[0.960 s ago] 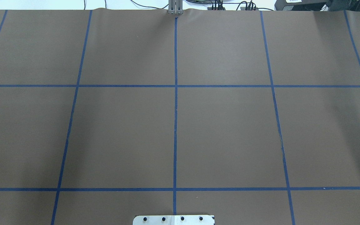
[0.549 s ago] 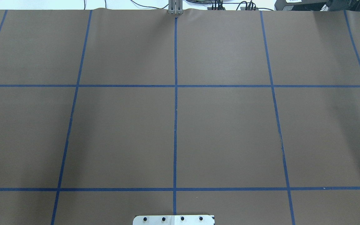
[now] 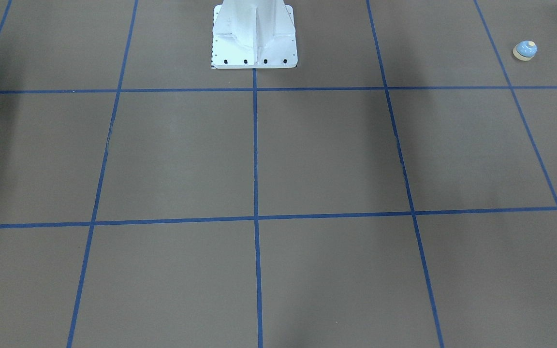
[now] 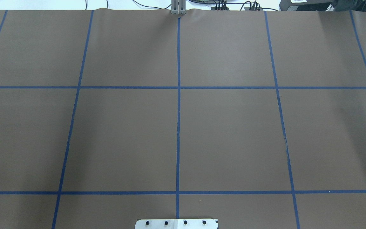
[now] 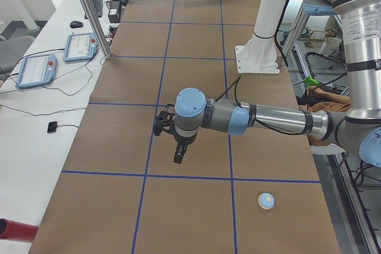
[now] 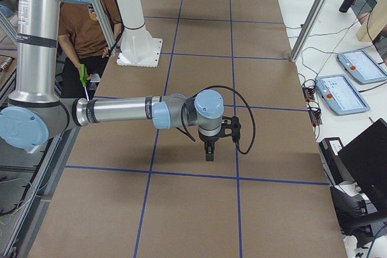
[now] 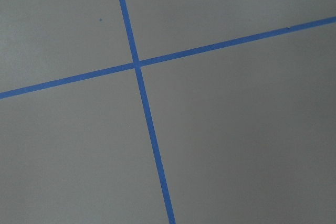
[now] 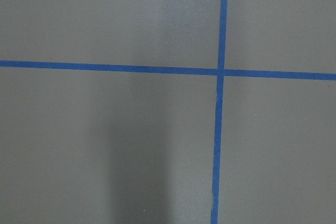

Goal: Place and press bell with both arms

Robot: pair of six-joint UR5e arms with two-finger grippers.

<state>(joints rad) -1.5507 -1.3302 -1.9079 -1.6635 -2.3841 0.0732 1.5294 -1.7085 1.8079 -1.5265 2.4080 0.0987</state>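
Bell (image 3: 525, 50) alone at the robot's left end of the worktop (image 3: 327, 154).
I see it upright, well apart from the left arm (image 5: 274, 120); the right arm (image 6: 121, 112) hangs far away. Whether either arm's jaws are open or closed, I cannot tell.

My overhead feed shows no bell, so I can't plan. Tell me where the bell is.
Observer: The bell sits upright on the table, at its robot-left end near the robot's edge, outside your frame.
Operator: Report the left claw.
Observer: The left claw hangs pointing down above the table, apart from the bell. I cannot tell whether it is open or shut.
Operator: Now the right claw.
Observer: The right claw also points down above the table, far from the bell.
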